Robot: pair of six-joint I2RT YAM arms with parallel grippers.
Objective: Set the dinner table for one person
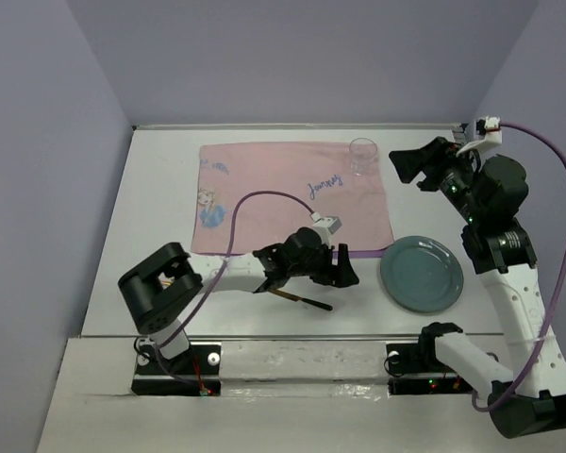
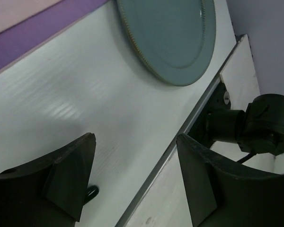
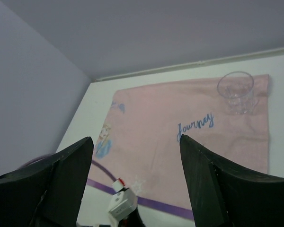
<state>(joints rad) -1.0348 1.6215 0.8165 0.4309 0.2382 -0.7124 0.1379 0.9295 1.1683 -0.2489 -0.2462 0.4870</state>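
The white dinner table (image 1: 156, 212) carries a pink cloth (image 1: 283, 193) with blue writing. A clear glass (image 1: 363, 154) stands on the cloth's far right corner, also in the right wrist view (image 3: 235, 92). A teal plate (image 1: 422, 274) lies on the table right of the cloth, and shows in the left wrist view (image 2: 170, 38). A thin dark utensil (image 1: 302, 299) lies on the table under my left arm; its tip (image 2: 91, 191) shows by the left finger. My left gripper (image 1: 344, 272) hovers open and empty just left of the plate. My right gripper (image 1: 410, 165) is open, raised right of the glass.
The table's near edge (image 2: 180, 137) runs just under my left gripper (image 2: 135, 179), with the right arm's base (image 2: 255, 127) beyond it. Lilac walls close in the left, back and right sides. A purple cable (image 1: 255, 200) loops over the cloth.
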